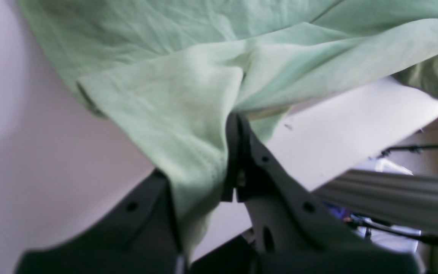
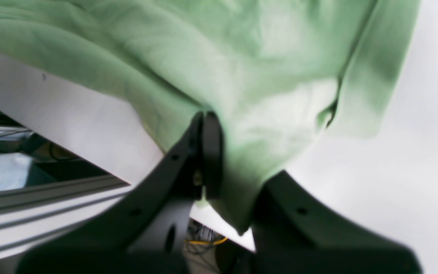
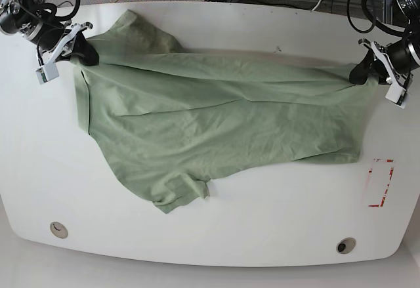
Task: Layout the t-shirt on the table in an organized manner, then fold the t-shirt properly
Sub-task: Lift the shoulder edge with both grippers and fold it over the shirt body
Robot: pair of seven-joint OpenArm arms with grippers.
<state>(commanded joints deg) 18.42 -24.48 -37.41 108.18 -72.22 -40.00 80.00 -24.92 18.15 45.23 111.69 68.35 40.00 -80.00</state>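
The t-shirt (image 3: 216, 124) lies spread across the middle of the bench (image 3: 275, 222), pale sage green and wrinkled, its long axis running side to side in the base view from one arm to the other. Collar end is on that view's left, hem end on its right, and one short sleeve (image 3: 180, 193) pokes out toward the near edge while the other (image 3: 141, 32) sits up by the far edge.

Right tool (image 3: 77, 46) is at the collar-side corner, far left of the base view, and its wrist camera shows the dark fingers pressed onto a bunch of green fabric (image 2: 242, 167) running down between them, so it is pinching the shirt. Left tool (image 3: 367, 68) mirrors it at the far right, and its wrist view shows the same: cloth (image 1: 200, 160) fed between the fingers, clamped.

So the shirt stretches between the two tools along its length, far edge pulled fairly taut, near edge sagging and crooked. Neither arm is nearer; each owns one end. The body slants, with the lower sleeve corner trailing toward the near-left grommet hole (image 3: 58, 229), well clear of the red marking (image 3: 380, 183) on the right.

My read: still the layout stage. Squaring it calls for both tools to drag together across the long axis, and uneven pull could skew or bunch the cloth.
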